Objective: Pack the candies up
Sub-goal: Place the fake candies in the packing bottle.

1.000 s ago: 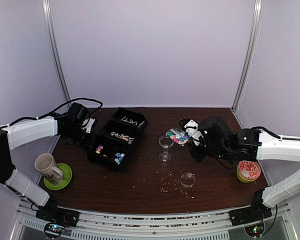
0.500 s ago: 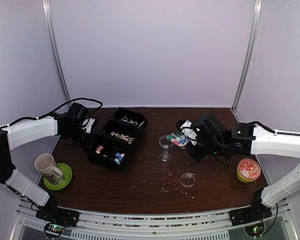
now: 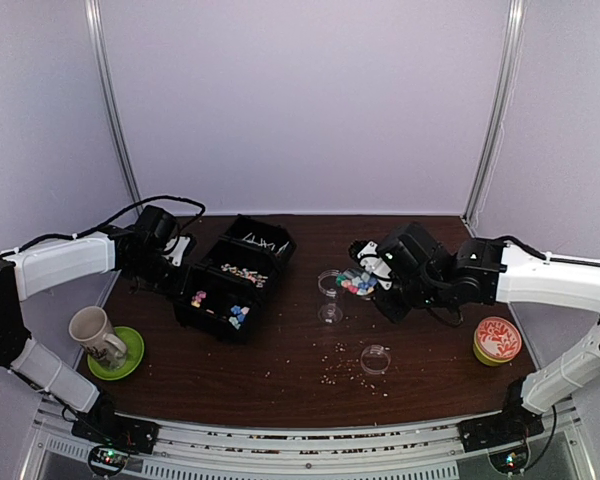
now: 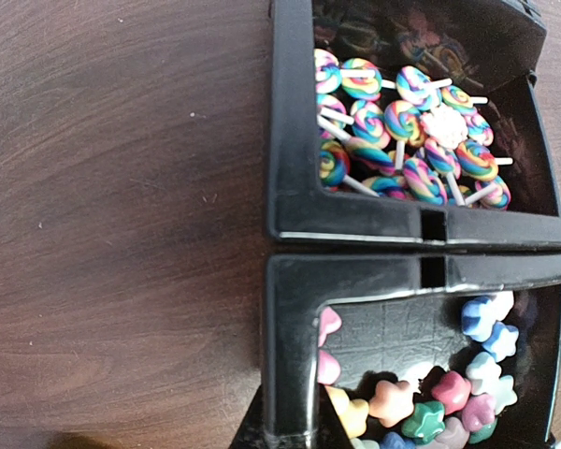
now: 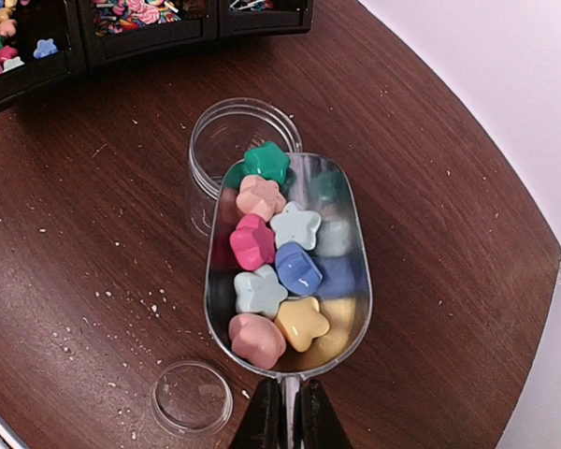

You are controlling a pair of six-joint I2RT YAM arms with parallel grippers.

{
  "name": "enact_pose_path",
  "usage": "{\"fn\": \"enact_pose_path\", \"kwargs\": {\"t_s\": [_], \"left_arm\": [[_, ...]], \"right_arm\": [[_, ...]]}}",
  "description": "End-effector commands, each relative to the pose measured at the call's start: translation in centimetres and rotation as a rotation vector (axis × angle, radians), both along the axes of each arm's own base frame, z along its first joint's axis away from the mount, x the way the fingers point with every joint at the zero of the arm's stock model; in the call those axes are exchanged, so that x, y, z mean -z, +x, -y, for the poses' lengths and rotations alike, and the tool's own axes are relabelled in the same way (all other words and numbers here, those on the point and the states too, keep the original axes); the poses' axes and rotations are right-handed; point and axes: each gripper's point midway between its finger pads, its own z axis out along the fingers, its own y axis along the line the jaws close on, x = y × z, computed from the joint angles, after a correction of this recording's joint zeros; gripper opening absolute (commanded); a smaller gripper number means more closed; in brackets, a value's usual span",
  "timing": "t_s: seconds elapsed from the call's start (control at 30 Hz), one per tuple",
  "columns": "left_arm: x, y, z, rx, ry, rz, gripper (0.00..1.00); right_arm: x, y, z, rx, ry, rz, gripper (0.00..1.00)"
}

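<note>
Brown table (image 3: 280, 335) bears black box (image 3: 216, 308), clear jar (image 3: 330, 300), lid (image 3: 375, 358), saucer (image 3: 133, 346), crumbs (image 3: 335, 376).

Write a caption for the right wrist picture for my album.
Fingers grip a metal scoop of star-shaped candies, its tip at an open clear jar, lid lying nearby on the wooden table.

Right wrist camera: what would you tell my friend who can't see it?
A shiny scoop full of colourful star candies, gripped by the right tool, has its tip at an open clear jar. A clear lid lies nearby on the brown table.
</note>
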Motion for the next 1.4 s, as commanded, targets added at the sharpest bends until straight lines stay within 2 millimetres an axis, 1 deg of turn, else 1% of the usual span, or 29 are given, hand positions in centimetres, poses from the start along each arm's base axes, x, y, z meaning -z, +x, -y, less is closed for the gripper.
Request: {"fn": "enact_pose_path", "kwargs": {"t_s": [0.0, 0.13, 0.6, 1.37], "left_arm": [[-7.71, 4.21, 2.38, 0.018, -0.151, 0.260, 0.00], [-7.77, 4.20, 2.37, 0.017, -0.152, 0.261, 0.00], [-7.84, 4.21, 2.33, 0.017, -0.151, 0.263, 0.00], [-7.93, 4.20, 2.32, 0.017, -0.152, 0.265, 0.00]], "right_arm": [[-1.30, 0.44, -0.37, 0.000, 0.006, 0.004, 0.00], [-1.13, 0.45, -0.43, -0.002, -0.011, -0.008, 0.00], [-1.78, 0.34, -0.64, -0.019, -0.046, -0.033, 0.00], [-2.07, 0.11, -0.64, -0.034, -0.076, -0.059, 0.00]]}}
